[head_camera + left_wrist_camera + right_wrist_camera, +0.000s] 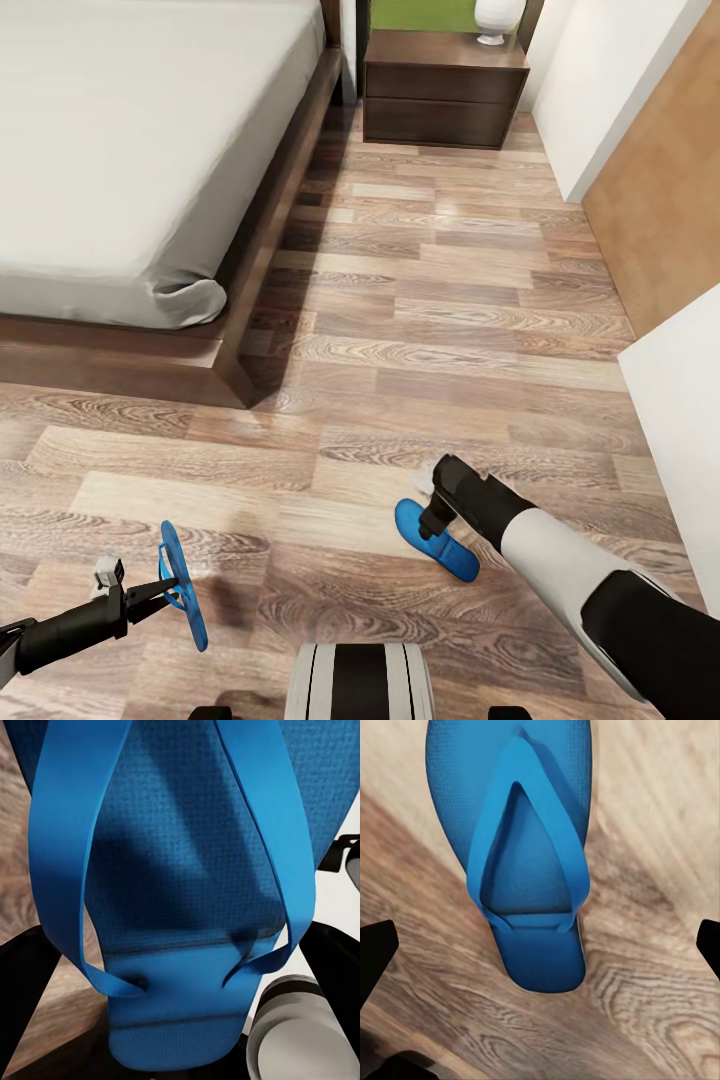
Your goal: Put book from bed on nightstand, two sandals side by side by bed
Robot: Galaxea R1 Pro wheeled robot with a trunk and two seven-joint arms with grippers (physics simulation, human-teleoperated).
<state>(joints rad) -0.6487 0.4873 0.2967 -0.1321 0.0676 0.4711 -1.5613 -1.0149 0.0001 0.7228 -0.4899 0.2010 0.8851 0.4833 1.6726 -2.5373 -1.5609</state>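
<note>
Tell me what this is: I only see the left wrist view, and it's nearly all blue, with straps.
Observer: A blue sandal. The head view shows the left claw gripping it on edge over the wood floor.
Operator: Is there a second one?
Observer: Yes, the other sandal lies flat on the floor beneath the open right claw, some way short of the bed.

The wood-plank floor carries the bed and a nightstand (far corner). One blue sandal lies flat on the planks.
</note>
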